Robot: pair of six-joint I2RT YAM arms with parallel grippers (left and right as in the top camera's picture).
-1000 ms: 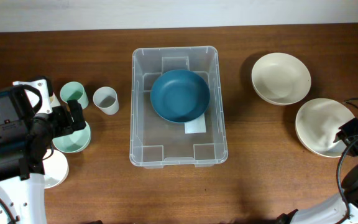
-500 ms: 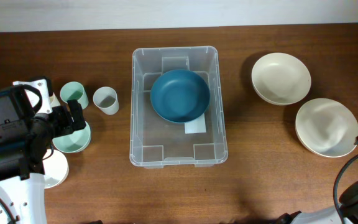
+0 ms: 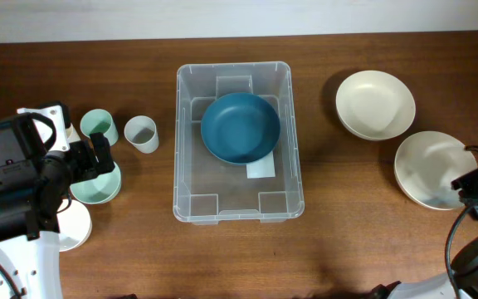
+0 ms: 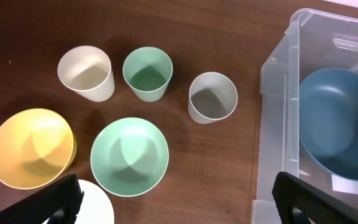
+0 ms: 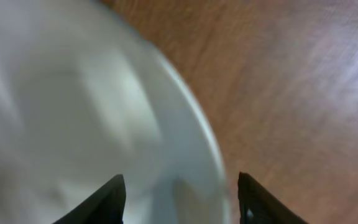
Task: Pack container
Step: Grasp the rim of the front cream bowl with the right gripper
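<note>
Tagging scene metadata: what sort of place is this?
Probably a robot lab bench staged with kitchenware, not a real kitchen: a wooden table, a clear container holding one blue bowl, and cups and cream bowls laid out in neat groups on either side of it.

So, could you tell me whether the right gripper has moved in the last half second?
Yes. The right gripper has shifted left, back over the right rim of the near white bowl, which stayed put.

Left gripper (image 4: 179, 202) hangs at the left, jaws spread wide; right gripper (image 5: 180, 200), near right, is likewise parted.
</note>
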